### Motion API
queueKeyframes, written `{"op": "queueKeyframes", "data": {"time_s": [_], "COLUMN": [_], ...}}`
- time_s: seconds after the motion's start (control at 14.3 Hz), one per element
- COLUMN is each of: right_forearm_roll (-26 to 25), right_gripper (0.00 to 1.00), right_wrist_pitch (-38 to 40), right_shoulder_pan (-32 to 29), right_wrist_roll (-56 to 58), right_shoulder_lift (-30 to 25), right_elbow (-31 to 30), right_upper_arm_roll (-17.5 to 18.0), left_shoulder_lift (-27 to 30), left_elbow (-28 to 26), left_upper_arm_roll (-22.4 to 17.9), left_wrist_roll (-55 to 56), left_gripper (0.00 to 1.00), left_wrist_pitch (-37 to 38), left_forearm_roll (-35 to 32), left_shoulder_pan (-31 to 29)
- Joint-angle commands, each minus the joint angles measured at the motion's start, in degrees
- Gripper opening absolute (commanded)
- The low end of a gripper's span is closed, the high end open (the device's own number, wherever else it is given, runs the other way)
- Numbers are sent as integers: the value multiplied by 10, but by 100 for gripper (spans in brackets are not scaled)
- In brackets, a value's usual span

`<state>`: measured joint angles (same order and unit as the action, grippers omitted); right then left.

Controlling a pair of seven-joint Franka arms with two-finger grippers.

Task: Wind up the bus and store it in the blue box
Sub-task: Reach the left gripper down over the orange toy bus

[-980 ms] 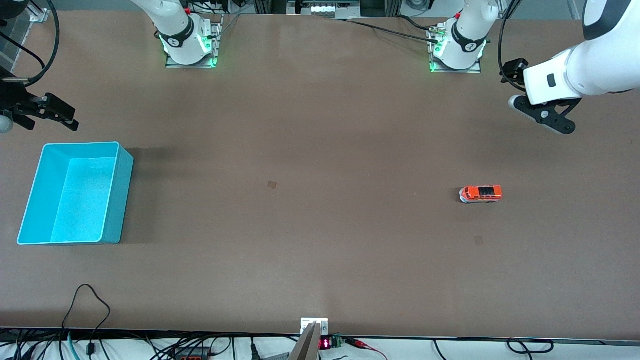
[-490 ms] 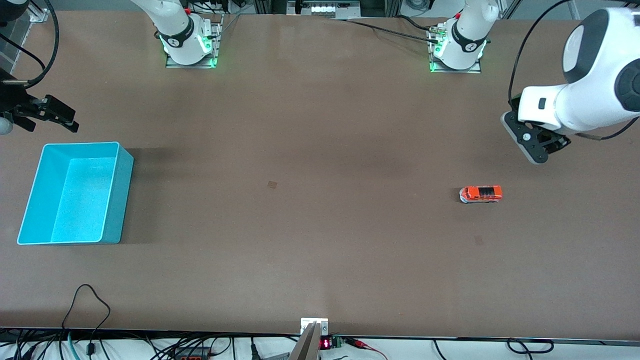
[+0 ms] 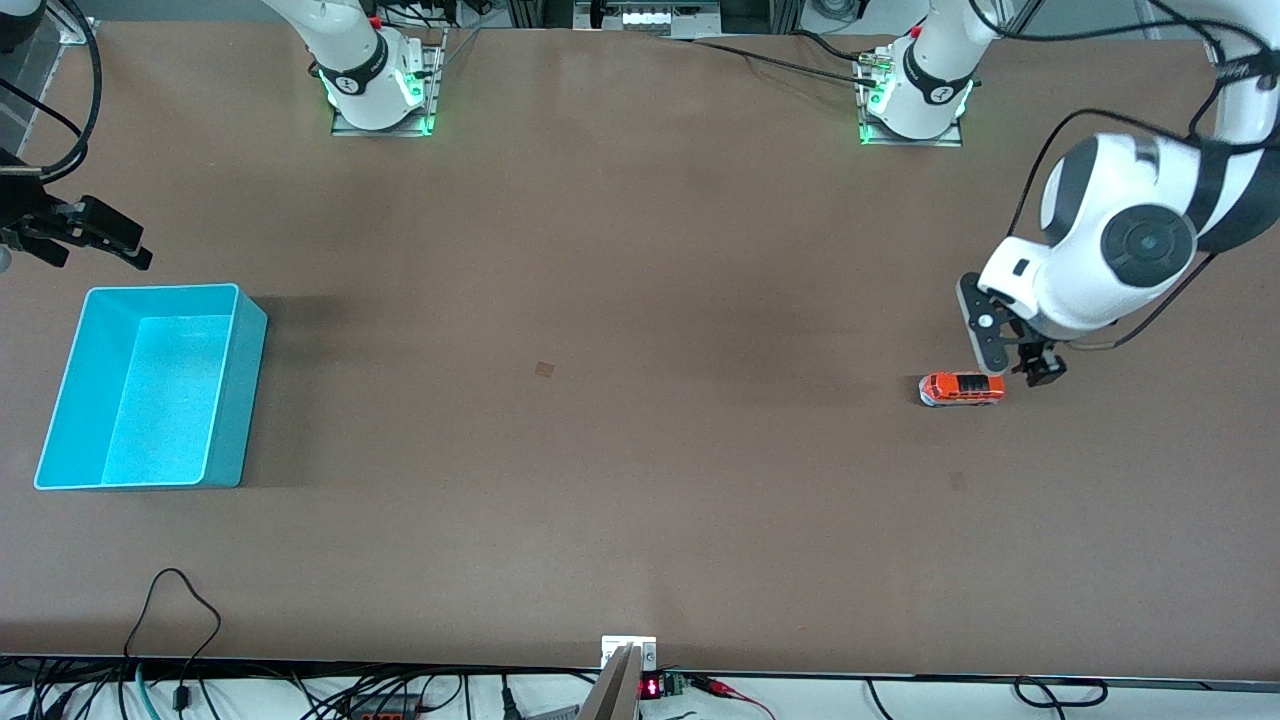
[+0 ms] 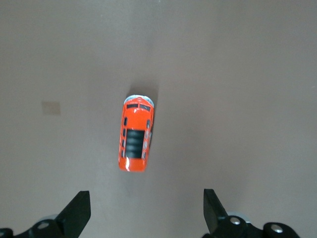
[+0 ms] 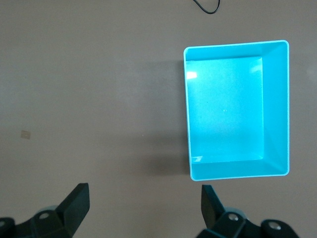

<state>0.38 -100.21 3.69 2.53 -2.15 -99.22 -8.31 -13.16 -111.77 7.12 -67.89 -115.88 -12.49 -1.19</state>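
Observation:
The small orange bus (image 3: 962, 388) stands on its wheels on the table toward the left arm's end. It also shows in the left wrist view (image 4: 136, 141), roof up. My left gripper (image 3: 1012, 360) is open and empty, well above the table near the bus; in its wrist view (image 4: 146, 201) the jaws stand wide apart, clear of the bus. The blue box (image 3: 235, 400) sits empty at the right arm's end and shows in the right wrist view (image 5: 223, 114). My right gripper (image 3: 120, 240) waits open over the table beside the box (image 5: 143, 196).
Two small tape marks lie on the table, one mid-table (image 3: 543, 369) and one nearer the front camera than the bus (image 3: 957, 481). Cables (image 3: 180, 600) hang at the table's front edge. The arm bases (image 3: 380, 90) stand along the top.
My left arm has swung down and inward from the table's end, bringing its gripper near the bus, still well above the table. The bus and box have not moved. The right gripper has barely shifted.

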Motion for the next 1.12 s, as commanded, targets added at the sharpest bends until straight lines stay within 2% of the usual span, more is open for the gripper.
{"op": "queueKeyframes", "data": {"time_s": [0.0, 0.56, 0.91, 1.05], "right_forearm_roll": [11, 12, 18, 22], "right_gripper": [100, 100, 100, 100], "right_wrist_pitch": [-3, -9, -12, -11], "right_shoulder_pan": [-7, -7, -15, -18], "right_wrist_roll": [-2, -2, -2, -2], "right_shoulder_lift": [4, 6, 7, 9], "right_elbow": [8, 7, 6, 5], "right_upper_arm_roll": [3, 3, 3, 2], "left_shoulder_lift": [-41, -125, -129, -134], "left_elbow": [2, -1, -35, -40], "left_upper_arm_roll": [2, 3, 3, 3], "left_wrist_roll": [-37, -112, -125, -147], "left_gripper": [100, 100, 100, 96], "left_wrist_pitch": [-49, -161, -202, -223], "left_forearm_roll": [-13, -13, -13, -13], "left_shoulder_pan": [-3, -43, -46, -55]}}
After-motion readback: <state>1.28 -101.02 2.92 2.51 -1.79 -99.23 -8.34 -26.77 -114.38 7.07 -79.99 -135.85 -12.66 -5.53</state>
